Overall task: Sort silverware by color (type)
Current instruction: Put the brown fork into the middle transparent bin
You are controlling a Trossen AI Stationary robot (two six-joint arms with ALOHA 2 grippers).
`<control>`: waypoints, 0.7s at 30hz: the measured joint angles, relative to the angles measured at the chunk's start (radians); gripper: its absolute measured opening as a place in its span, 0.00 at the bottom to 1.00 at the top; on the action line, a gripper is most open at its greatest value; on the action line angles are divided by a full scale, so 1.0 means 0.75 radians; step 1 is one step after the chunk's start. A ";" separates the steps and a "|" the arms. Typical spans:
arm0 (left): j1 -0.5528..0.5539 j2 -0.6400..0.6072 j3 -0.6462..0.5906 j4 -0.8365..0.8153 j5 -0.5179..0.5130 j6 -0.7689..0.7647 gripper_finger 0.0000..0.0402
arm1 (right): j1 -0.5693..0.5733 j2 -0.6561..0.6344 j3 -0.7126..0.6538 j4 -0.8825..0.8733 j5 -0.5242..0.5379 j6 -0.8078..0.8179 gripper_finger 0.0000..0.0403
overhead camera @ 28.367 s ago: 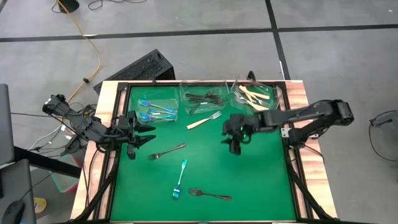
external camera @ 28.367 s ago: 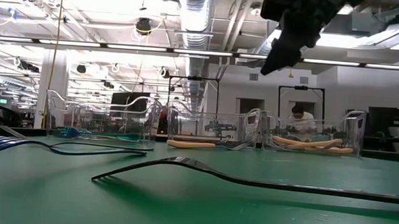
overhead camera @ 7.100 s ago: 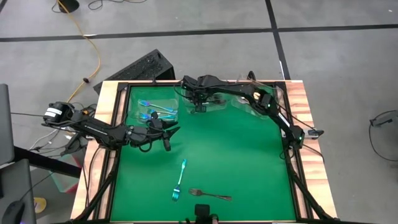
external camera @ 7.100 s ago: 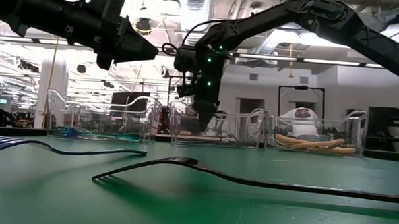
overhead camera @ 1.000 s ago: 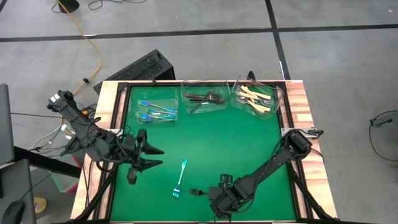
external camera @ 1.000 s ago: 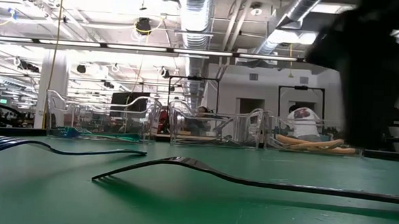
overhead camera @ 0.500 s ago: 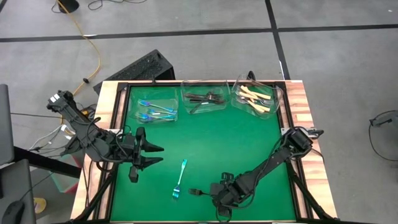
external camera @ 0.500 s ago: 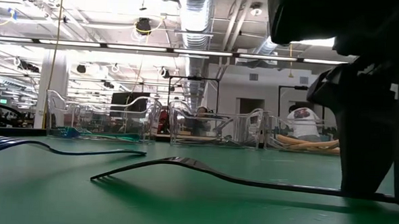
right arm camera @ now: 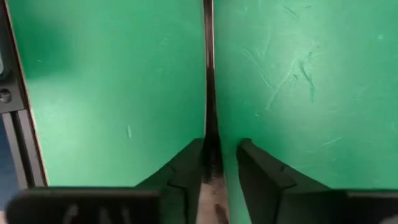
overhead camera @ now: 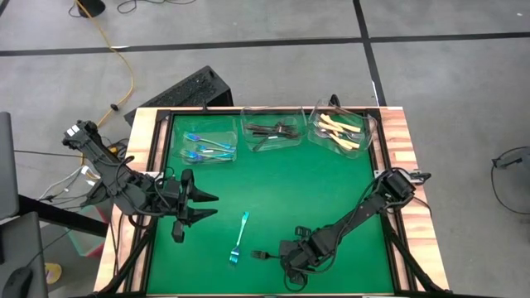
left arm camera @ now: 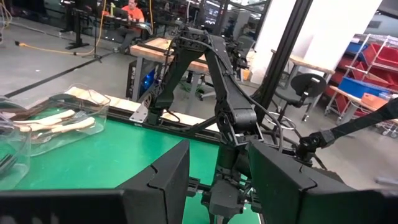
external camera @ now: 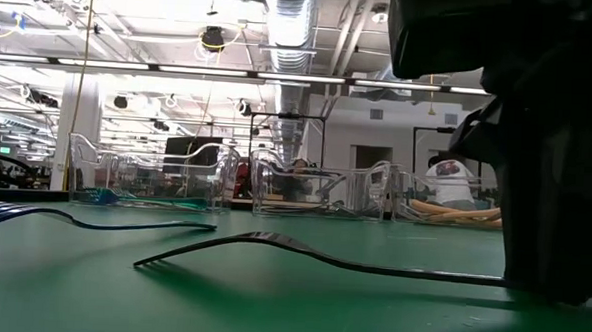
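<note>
the dark fork [external camera: 302, 254] lies flat on the green desk [overhead camera: 315, 194] at its near edge, tines toward my left side. my right jaws [overhead camera: 291, 258] are down on its handle, one finger either side of the slim shaft, closing on it. just beyond, the blue-teal fork [overhead camera: 239, 238] lies alone on the mat. my left jaws [overhead camera: 192, 209] hover spread and empty over the left part of the desk. along the far edge stand three clear tubs: blue forks [overhead camera: 208, 146], dark forks [overhead camera: 272, 131], cream-handled forks [overhead camera: 339, 127].
</note>
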 joint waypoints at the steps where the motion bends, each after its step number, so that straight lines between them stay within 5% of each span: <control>1: 0.000 0.000 0.000 0.000 0.000 0.000 0.37 | 0.001 0.000 0.000 -0.009 0.000 0.000 0.30; 11: 0.000 0.000 0.000 -0.001 0.000 -0.001 0.37 | -0.002 0.002 -0.001 -0.023 0.026 -0.037 0.12; 21: 0.000 0.000 -0.001 0.002 0.000 -0.025 0.37 | -0.083 -0.050 0.035 -0.084 0.031 -0.244 0.11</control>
